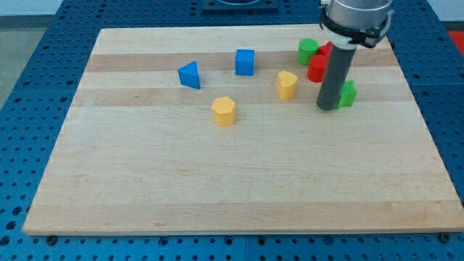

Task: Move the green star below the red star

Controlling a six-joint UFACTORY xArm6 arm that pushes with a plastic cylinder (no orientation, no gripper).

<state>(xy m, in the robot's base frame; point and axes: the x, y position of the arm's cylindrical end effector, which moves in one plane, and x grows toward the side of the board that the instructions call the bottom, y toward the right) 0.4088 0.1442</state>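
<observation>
My tip (328, 108) rests on the board (217, 181), touching the green star (349, 94) on its left. I have no jaws, only this rod. The red star (317, 68) sits just above the green star.

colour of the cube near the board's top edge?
Blue. The cube shows clearly in the camera view, right of the blue triangular block.

Pale grey rounded arm housing, ringed by a black band, ended by a straight dark grey cylindrical rod, my tip (328, 108) blunt and plain
</observation>
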